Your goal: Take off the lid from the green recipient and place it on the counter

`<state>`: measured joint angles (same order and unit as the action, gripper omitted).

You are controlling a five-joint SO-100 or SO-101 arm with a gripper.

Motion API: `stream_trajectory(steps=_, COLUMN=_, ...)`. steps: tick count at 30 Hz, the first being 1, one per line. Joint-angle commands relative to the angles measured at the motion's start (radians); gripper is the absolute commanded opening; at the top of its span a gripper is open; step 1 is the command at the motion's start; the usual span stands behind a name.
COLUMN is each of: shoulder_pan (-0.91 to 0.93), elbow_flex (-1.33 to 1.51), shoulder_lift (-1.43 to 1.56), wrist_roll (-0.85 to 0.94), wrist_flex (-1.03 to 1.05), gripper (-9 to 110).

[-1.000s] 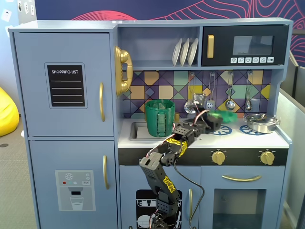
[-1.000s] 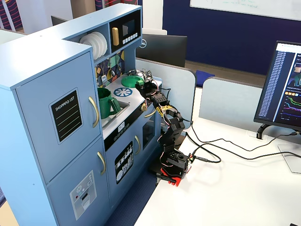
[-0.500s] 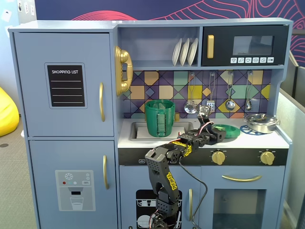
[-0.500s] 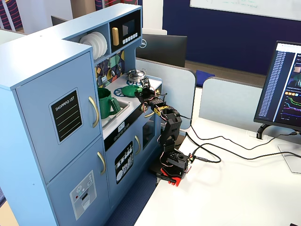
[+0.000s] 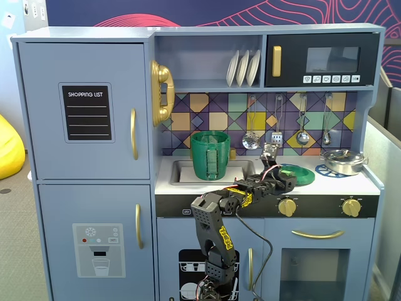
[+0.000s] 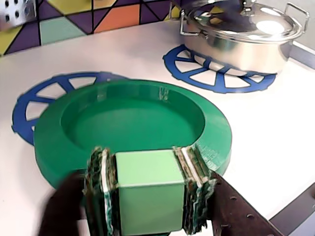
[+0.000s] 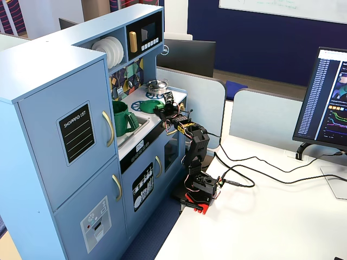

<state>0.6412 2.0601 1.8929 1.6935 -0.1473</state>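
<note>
The lid (image 6: 133, 115) is a flat round green disc that lies low over the white counter (image 6: 266, 128), partly covering a blue burner ring (image 6: 37, 101). My gripper (image 6: 147, 169) is shut on the lid's blocky green knob (image 6: 147, 191), one finger on each side. In a fixed view the lid (image 5: 297, 174) sits right of the sink, with the gripper (image 5: 274, 166) at its left edge. The green recipient (image 5: 211, 155) stands open in the sink, its ribbed handle facing forward. It also shows in the other fixed view (image 7: 123, 118), left of the lid (image 7: 152, 105).
A silver metal pot with its lid (image 6: 243, 34) stands on the second burner ring, to the right of and behind the green lid; it shows in a fixed view (image 5: 343, 161) too. Utensils hang on the tiled back wall (image 5: 276, 119). The counter's front edge is close below the gripper.
</note>
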Motion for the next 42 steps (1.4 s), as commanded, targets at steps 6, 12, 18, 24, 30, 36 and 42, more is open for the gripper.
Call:
stream_trajectory(steps=6, shoulder_pan=-0.009, elbow_flex=-0.061, shoulder_lift=0.112, wrist_roll=-0.041, wrist_flex=0.017, gripper=40)
stream_trajectory(steps=12, shoulder_pan=-0.037, elbow_flex=-0.13, shoulder_lift=0.331, wrist_roll=-0.021, wrist_flex=0.253, gripper=41)
stream_trajectory(steps=18, shoulder_pan=-0.184, elbow_flex=-0.048, shoulder_lift=0.663, wrist_roll=-0.028, wrist_flex=0.709, gripper=38)
stream_trajectory(steps=24, shoulder_pan=-0.413, elbow_flex=0.123, shoulder_lift=0.897, wrist_roll=-0.026, wrist_flex=1.152, gripper=30)
stream_trajectory(steps=30, shoulder_pan=-0.523, elbow_flex=0.474, shoulder_lift=1.054, wrist_roll=-0.064, wrist_flex=1.197, gripper=12)
stream_trajectory(steps=36, shoulder_pan=-0.595, elbow_flex=0.716, shoulder_lift=1.091, wrist_roll=-0.092, wrist_flex=1.172, gripper=0)
stream_trajectory(steps=42, shoulder_pan=-0.62, elbow_flex=0.865, shoulder_lift=1.161, wrist_roll=-0.158, wrist_flex=1.169, gripper=0)
